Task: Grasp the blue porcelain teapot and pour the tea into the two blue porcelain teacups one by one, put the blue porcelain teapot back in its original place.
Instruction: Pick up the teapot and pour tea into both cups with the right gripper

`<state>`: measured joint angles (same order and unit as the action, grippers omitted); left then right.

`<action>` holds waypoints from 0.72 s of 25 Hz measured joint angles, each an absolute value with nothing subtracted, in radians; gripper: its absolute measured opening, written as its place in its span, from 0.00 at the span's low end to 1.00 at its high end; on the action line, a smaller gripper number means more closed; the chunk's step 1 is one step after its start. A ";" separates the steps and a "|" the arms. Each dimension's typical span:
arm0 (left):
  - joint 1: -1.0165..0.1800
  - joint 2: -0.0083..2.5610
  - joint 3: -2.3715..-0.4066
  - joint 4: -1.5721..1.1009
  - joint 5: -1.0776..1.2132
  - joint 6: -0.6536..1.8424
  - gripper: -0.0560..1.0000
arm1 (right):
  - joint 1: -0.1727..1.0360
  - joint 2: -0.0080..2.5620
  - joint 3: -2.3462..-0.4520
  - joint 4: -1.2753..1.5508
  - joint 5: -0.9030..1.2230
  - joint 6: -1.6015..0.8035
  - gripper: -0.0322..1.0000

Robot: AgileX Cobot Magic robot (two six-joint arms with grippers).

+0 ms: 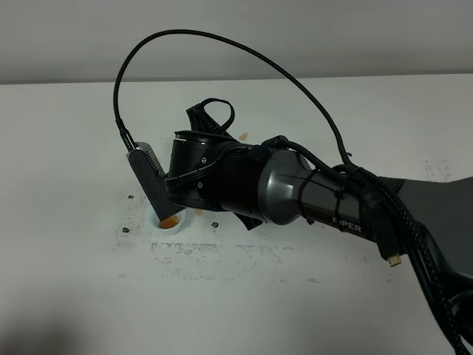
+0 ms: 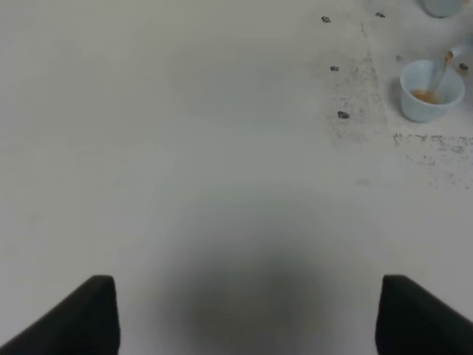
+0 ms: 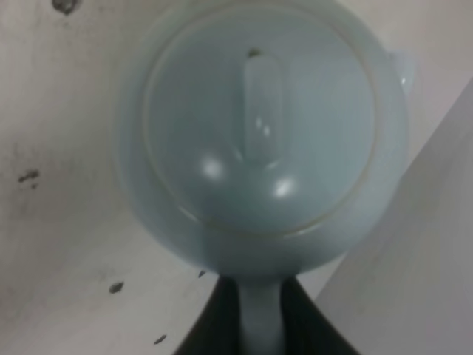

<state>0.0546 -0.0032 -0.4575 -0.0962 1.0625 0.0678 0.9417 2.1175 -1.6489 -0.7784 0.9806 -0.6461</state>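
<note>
The blue porcelain teapot (image 3: 259, 140) fills the right wrist view, lid and knob facing the camera. My right gripper (image 3: 260, 325) is shut on its loop handle. From the high camera the right arm (image 1: 244, 181) hides the pot, reaching across to left of centre. Just below its wrist stands one teacup (image 1: 168, 222) holding orange tea. In the left wrist view a thin stream of tea falls into this teacup (image 2: 431, 90), and the rim of a second teacup (image 2: 443, 6) shows at the frame edge. My left gripper (image 2: 251, 318) hovers open over bare table, away from the cups.
The white table (image 1: 74, 148) carries dark specks and stains (image 1: 214, 248) around the cup. A black cable (image 1: 222, 44) arcs high over the right arm. A pale wall bounds the table's far edge.
</note>
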 joint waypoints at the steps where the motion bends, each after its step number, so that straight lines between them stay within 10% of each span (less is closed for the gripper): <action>1: 0.055 -0.003 -0.458 -0.096 1.063 0.068 0.70 | 0.942 2.119 -1.649 -0.781 0.981 -0.643 0.07; 18: 0.055 -0.003 -0.458 -0.096 1.063 0.067 0.70 | 0.942 2.146 -1.649 -0.804 0.968 -0.609 0.07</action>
<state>0.0546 -0.0032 -0.4575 -0.0962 1.0625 0.0668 0.9417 2.1463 -1.6489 -0.8043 0.9678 -0.6086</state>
